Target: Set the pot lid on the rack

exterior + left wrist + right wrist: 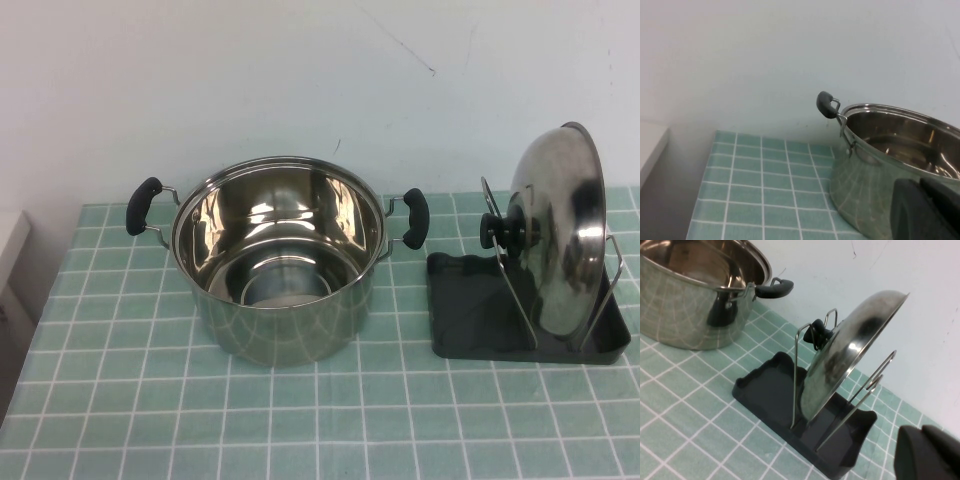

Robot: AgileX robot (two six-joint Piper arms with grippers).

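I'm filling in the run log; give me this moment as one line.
pot lid: on edge in rack, between wire dividers | pot: open, left of rack | left gripper: beside pot | right gripper: near rack, off lid

A staged kitchen-style test setup is suggested rather than a real home kitchen. A table (120,400) covered by a green cloth with a white grid is set against a bare white wall (250,70). Cookware is laid out on it: a steel pot (275,260), and beside it a pot lid (558,240) stood upright in a rack (470,320).
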